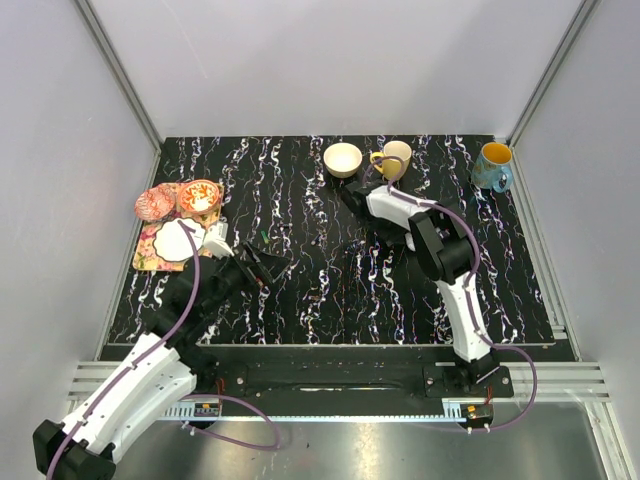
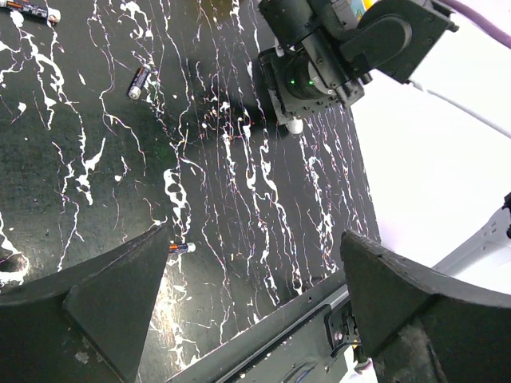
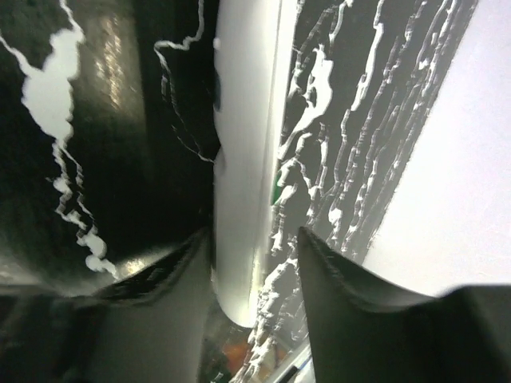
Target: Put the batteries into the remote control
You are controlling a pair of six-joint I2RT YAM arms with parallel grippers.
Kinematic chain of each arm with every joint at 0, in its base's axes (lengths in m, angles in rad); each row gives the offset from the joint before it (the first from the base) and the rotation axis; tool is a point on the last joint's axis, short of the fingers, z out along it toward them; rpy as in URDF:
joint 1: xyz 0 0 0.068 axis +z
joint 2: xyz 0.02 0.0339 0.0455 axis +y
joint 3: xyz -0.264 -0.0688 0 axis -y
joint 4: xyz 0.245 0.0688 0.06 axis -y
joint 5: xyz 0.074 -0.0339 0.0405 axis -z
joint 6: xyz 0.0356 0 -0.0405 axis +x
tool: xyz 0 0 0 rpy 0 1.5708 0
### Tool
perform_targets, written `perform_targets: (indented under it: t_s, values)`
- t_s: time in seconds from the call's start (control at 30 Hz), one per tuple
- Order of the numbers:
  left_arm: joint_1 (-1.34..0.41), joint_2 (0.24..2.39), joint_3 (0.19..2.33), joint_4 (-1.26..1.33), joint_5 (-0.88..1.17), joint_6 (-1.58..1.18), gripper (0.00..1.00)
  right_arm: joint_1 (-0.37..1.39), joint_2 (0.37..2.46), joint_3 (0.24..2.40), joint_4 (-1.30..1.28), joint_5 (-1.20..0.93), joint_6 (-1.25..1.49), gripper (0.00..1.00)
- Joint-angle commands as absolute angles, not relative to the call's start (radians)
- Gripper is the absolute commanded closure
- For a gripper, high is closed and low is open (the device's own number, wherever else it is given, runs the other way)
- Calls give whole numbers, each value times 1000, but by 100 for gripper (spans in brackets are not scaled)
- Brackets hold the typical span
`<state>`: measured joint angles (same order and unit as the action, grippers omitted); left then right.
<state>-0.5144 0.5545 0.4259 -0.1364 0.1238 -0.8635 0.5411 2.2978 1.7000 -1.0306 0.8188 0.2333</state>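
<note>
- Black white-veined table (image 1: 330,290). I see both arms reaching out over it.
- Right arm (image 1: 440,250) stretches to the far middle. Its wrist is just in front of the cream bowl (image 1: 343,159) and the yellowish mug (image 1: 395,158).
- Left arm (image 1: 150,370) reaches in from the near left. It ends beside the placemat (image 1: 146,256) carrying a white plate (image 1: 175,240).
- Blue mug (image 1: 493,166) sits at the far right corner, and a red patterned bowl (image 1: 199,196) at the far left.
- Right gripper (image 3: 254,231): claw narrow, straddling the remote control (image 3: 243,144). One finger (image 3: 160,319) sits against the remote's edge. The other finger (image 3: 351,303) shows a sliver of table between it and the remote, so I don't read it as clamped.
- Remote control lies on the table under the right wrist. It runs lengthwise between the fingers and is hidden in the top view.
- Left gripper (image 2: 255,235): claw wide, nothing between the fingers, hanging over bare table.
- Batteries: the nearest battery (image 2: 181,248) lies just beside the left gripper's finger (image 2: 120,295). A second battery (image 2: 139,81) is farther out. A third battery (image 2: 30,9) is at the frame's top left corner. All three lie loose on the table, well apart from the remote.
</note>
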Motion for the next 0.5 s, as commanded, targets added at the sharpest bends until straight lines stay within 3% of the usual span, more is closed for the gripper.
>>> perform_targets:
  t_s: [0.0,0.23,0.47]
  values:
    - [-518,569,434,-103,144,-851,6,546,2232,1687,-989,597,242,41]
    - [-517,610,439,-89,149,-856,6,569,2131,1649,-959,514,285,33]
    - [-517,649,466,-95,138,-844,6,580,1841,1585,-930,433,324,29]
